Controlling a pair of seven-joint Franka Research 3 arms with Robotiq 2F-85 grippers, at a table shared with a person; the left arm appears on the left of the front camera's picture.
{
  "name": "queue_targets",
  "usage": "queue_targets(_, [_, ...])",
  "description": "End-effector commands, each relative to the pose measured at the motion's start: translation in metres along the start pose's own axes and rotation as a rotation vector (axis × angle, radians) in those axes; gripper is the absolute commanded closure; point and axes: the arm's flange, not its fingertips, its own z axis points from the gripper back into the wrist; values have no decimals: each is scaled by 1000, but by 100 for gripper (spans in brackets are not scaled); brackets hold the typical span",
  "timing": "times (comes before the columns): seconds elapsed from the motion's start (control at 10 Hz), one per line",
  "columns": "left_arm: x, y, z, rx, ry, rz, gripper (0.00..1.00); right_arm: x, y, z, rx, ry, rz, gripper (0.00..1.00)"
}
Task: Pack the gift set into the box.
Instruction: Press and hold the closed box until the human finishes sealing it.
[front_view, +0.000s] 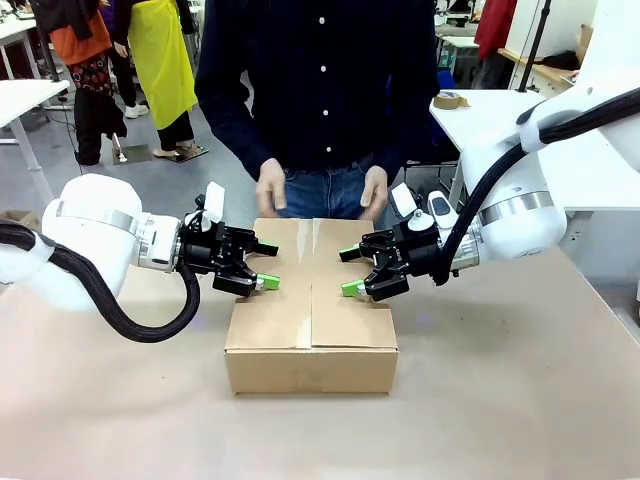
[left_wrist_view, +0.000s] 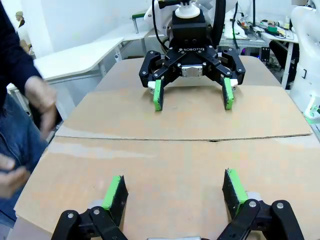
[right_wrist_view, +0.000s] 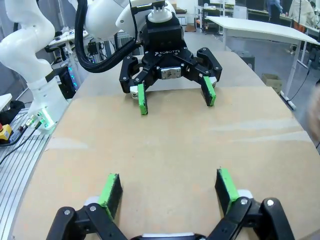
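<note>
Counter (front_view: 500, 400) nearest us carries the box (front_view: 311, 345) at its middle, its 2 top flaps (front_view: 345, 310) folded flat and meeting at a seam. Our left jaws and right jaws face each other low over those flaps, both spread and pinching nothing. Beyond the box's far edge a person's hands (front_view: 270, 187) hang close. We judge the set already inside and closing in hand; next we need the flaps held down while the seam is sealed.
</note>
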Motion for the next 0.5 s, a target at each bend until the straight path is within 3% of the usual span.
queue_targets(0.0, [-2, -1, -2, 15, 7, -12, 0, -2, 1, -1, -1, 5, 5, 0])
queue_targets(0.4, [-2, -1, -2, 15, 7, -12, 0, -2, 1, -1, -1, 5, 5, 0])
